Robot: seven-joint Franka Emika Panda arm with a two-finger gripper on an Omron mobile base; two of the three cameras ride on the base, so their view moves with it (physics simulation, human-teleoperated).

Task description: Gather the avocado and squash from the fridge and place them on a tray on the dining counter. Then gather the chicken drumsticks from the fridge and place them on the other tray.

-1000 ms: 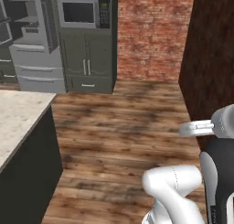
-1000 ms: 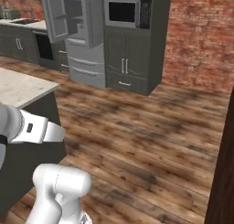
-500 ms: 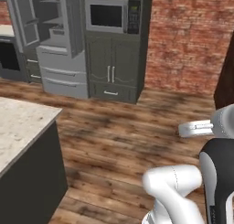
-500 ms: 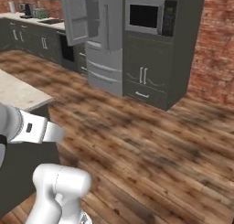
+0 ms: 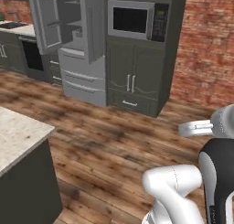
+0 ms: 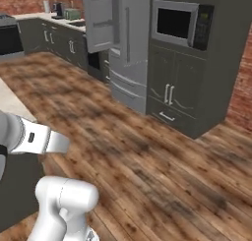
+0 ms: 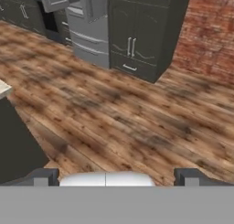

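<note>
A simulated kitchen with a plank wood floor (image 5: pixel 114 145), described from left to right.

At the far left, a corner of the dining counter (image 5: pixel 18 136) juts into the left base view: a beige speckled top on a dark base. This corner holds no tray, so the trays are probably further along the counter, out of frame.

Behind it, against the back wall, stands the fridge (image 5: pixel 75 49). Its upper door (image 5: pixel 48 22) hangs wide open, showing pale shelves inside, most likely left that way so the arm can reach in. The avocado, squash and drumsticks should be on those shelves, but the inside is too small and pale to make any of them out.

Right of the fridge is a tall dark cabinet (image 5: pixel 132 77) with a microwave (image 5: pixel 137 19) built in above its two doors. Further right is a red brick wall (image 5: pixel 205 45).

In the lower right of the left base view, the white arm (image 5: pixel 173 186) is folded close to its base, a compact pose that suits driving across open floor.

In the hand view, the gripper (image 7: pixel 116 176) points at the floor with the fridge ahead. Its two dark fingertips (image 7: pixel 43 176) sit far apart at the bottom edge, so the claw is spread wide and holds nothing.

The robot appears to be in the approach stage, with no item collected yet.
</note>
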